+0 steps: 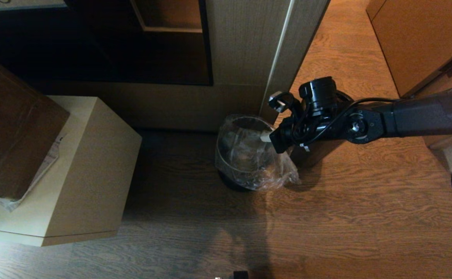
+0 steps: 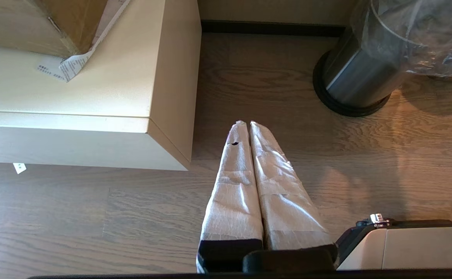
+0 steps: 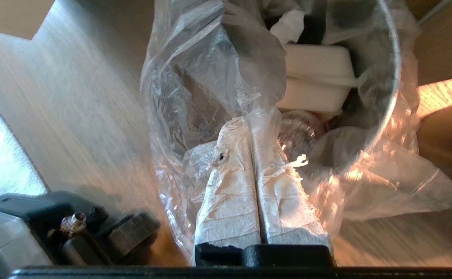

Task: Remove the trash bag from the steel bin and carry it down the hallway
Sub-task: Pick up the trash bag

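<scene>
Bag gripped, not yet lifted out.
Right claw (image 3: 251,128) pinches the trash bag (image 3: 210,69) rim; the bag sits in the steel bin (image 2: 355,83); hallway carry remains.

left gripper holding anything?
No. In the left wrist view the left gripper is shut on nothing, its taped fingers pressed together over bare wood floor, apart from the steel bin.

A brown wood-grain plank floor (image 1: 365,201) carries the scene. Directly on it stand the steel bin (image 2: 355,83), its black base ring against the planks near a pale door panel (image 1: 245,50), and a low beige box unit (image 1: 90,170). A small white paper scrap (image 2: 19,167) lies on the floor beside that unit.
</scene>
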`<state>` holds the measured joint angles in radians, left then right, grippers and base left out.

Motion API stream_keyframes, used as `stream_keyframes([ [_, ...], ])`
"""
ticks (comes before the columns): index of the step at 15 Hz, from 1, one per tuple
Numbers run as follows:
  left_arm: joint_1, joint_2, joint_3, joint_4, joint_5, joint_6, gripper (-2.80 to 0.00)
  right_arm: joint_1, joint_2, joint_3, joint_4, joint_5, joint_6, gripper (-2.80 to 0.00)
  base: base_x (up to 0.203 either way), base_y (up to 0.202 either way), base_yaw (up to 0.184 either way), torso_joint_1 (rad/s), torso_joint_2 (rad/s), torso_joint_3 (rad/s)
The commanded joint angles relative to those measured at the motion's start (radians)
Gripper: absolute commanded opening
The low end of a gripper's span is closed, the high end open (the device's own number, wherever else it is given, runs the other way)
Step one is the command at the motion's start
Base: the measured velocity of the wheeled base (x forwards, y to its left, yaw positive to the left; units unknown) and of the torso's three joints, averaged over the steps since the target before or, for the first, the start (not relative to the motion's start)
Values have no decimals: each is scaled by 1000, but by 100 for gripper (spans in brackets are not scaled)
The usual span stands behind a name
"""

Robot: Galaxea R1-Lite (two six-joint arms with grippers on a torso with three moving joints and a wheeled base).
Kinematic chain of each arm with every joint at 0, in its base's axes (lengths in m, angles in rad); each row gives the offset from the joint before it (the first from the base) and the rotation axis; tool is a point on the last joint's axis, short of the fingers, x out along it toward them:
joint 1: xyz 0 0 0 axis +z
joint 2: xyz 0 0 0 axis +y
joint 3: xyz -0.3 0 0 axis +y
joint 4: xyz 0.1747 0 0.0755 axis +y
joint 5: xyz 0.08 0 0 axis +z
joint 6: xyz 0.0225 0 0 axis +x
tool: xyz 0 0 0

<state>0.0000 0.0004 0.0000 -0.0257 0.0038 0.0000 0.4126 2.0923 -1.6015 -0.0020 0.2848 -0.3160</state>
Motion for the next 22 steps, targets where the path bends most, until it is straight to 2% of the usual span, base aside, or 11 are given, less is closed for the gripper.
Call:
stream_keyframes([
  [1, 0, 0, 11, 0, 1, 0, -280, 2, -36, 3, 5, 2, -2, -280, 0, 0, 0, 0, 0, 0],
  [11, 0, 0, 11, 0, 1, 0, -280, 43, -170, 52, 92, 5, 3, -280, 0, 0, 0, 0, 0, 0],
  [18, 0, 0, 12, 0, 1, 0, -280, 42, -89, 64, 103, 8, 15, -280, 0, 0, 0, 0, 0, 0],
  [19, 0, 0, 11, 0, 1, 0, -280, 42, -90, 64, 101, 8, 20, 0, 0, 0, 0, 0, 0, 0],
  [22, 0, 0, 12, 0, 1, 0, -280, 42, -114, 70, 103, 8, 22, 0, 0, 0, 0, 0, 0, 0],
])
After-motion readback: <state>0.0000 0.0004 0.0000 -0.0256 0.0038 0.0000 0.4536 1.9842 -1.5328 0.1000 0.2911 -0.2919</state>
